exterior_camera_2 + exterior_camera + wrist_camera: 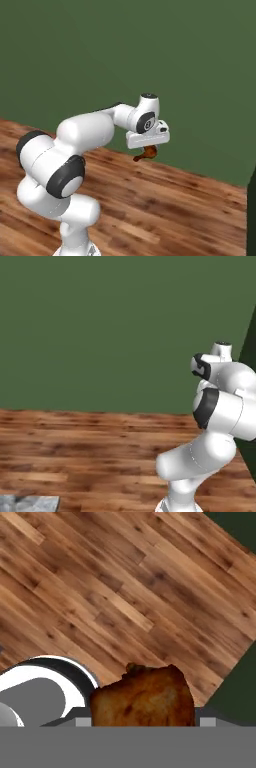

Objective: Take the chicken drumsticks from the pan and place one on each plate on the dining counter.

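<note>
My gripper (148,149) is shut on one orange-brown chicken drumstick (145,153), which hangs below the hand, high above the wooden floor. In the hand view the drumstick (142,698) sits large at the bottom centre, between the finger tips, with floor planks beyond it. A corner of the grey-and-white marbled dining counter (29,503) shows at the lower left of the left base view, well away from the arm. The pan and the plates are out of view.
Brown wooden floor (165,200) spreads under the arm. A plain green wall (100,331) stands behind it, with a dark edge at the far right (251,215).
</note>
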